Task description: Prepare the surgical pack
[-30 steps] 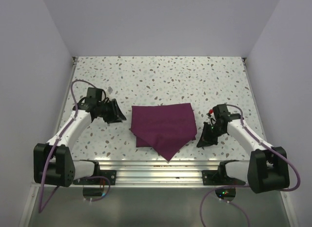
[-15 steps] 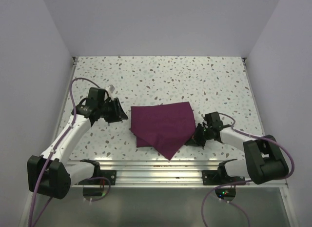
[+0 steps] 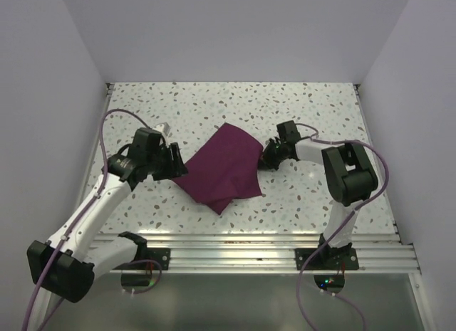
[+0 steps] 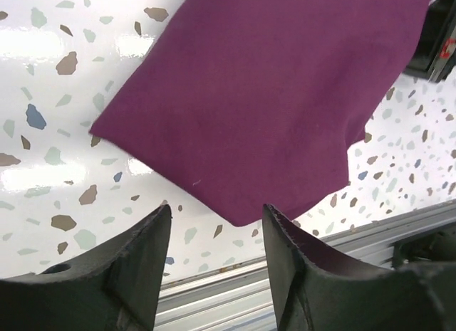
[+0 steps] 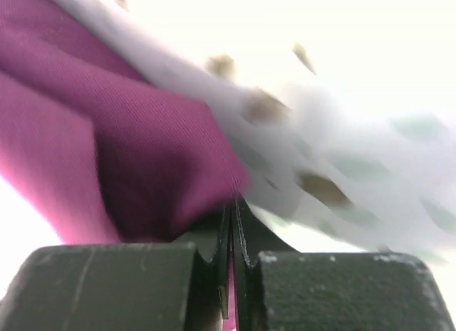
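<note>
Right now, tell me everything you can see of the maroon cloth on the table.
The maroon cloth is a plain, soft, finely woven sheet with no print. It appears folded over itself in layers. It lies askew on the speckled table, one corner pointing toward the arm bases. The right end effector is shut on its right-hand edge, where the fabric bunches. The left end effector is open at its left side, and the fingers are not closed on it.
</note>
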Motion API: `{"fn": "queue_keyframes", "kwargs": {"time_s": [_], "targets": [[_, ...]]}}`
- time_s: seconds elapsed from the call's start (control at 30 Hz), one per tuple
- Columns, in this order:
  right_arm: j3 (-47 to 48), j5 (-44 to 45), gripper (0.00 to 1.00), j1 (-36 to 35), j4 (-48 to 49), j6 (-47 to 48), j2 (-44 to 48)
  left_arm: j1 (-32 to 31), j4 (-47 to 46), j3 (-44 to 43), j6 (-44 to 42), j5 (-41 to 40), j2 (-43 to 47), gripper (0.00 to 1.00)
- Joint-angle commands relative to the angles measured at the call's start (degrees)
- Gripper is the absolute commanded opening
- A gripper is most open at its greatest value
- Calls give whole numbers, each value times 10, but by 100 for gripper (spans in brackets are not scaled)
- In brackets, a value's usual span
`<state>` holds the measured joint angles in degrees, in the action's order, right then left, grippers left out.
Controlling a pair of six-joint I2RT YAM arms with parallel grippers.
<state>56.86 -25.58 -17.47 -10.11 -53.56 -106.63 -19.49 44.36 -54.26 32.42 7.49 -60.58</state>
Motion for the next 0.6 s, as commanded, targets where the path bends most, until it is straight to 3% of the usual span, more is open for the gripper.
{"fn": "queue_keyframes", "kwargs": {"time_s": [0.0, 0.07, 0.17, 0.37, 0.47, 0.57], "targets": [[89, 20, 0, -10, -66, 42, -26, -53, 10, -42, 4, -58, -12, 59], [119, 39, 0, -9, -123, 71, -27, -110, 8, -65, 4, -93, -44, 59], [157, 67, 13, 2, -188, 140, -16, -193, 3, -101, 12, -140, -95, 61], [63, 56, 55, 74, -254, 230, 113, -289, 5, -174, 17, -185, -224, 62], [20, 29, 84, 83, -263, 281, 173, -314, 20, -204, 13, -197, -273, 62], [-33, -125, 99, 80, -216, 295, 180, -314, 27, -215, 25, -180, -279, 62]]}}
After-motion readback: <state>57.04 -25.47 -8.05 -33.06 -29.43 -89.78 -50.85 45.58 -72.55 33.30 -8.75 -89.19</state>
